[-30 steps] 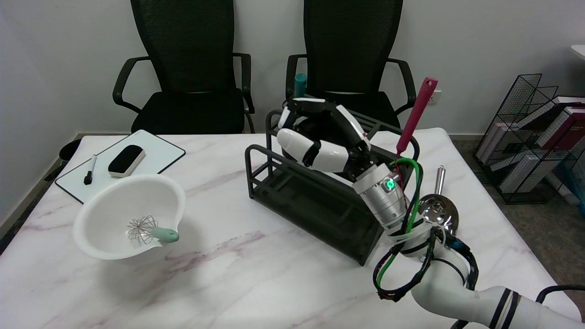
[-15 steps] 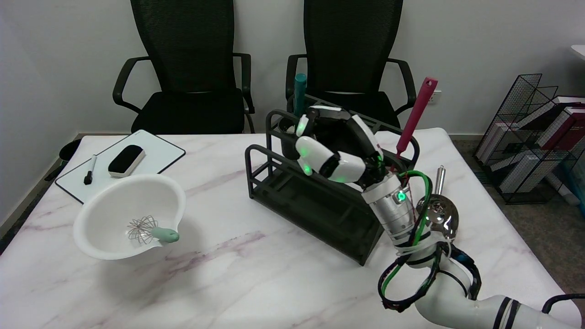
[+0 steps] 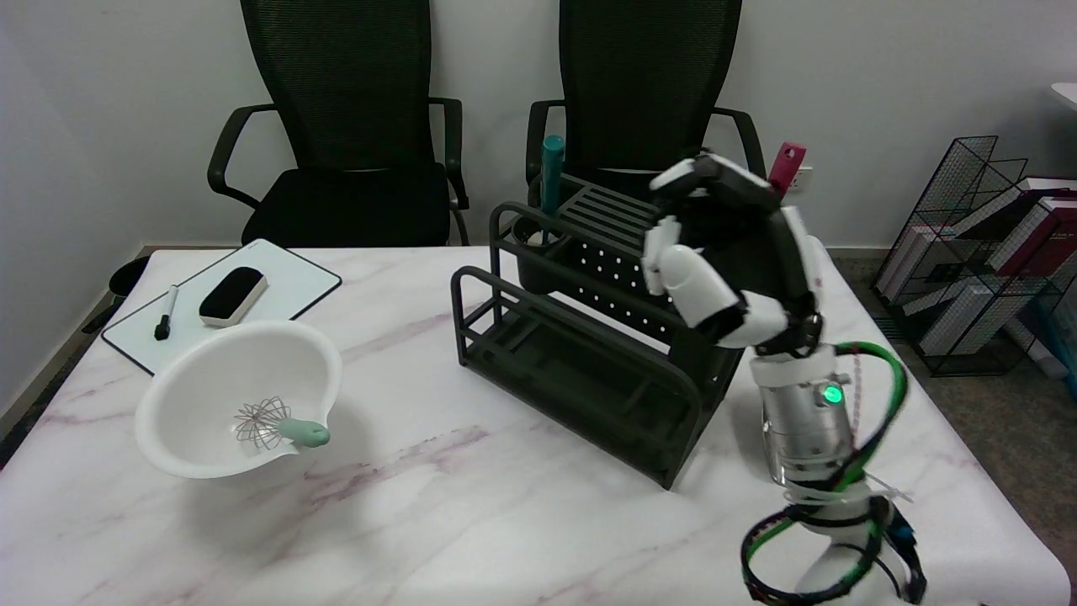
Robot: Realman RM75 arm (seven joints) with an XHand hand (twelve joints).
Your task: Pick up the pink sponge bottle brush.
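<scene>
Brush (image 3: 787, 158) stands handle-up in the rack's (image 3: 580, 362) far right corner, only its pink tip visible behind the right hand (image 3: 732, 252), which hovers in front, fingers curled but holding nothing, not yet poised to grasp.

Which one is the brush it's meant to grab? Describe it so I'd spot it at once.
Find the black metal rack in the middle of the marble table. At its far right end, behind the right hand, a pink handle tip pokes up. The other upright handle, at the rack's far left, is teal.
</scene>
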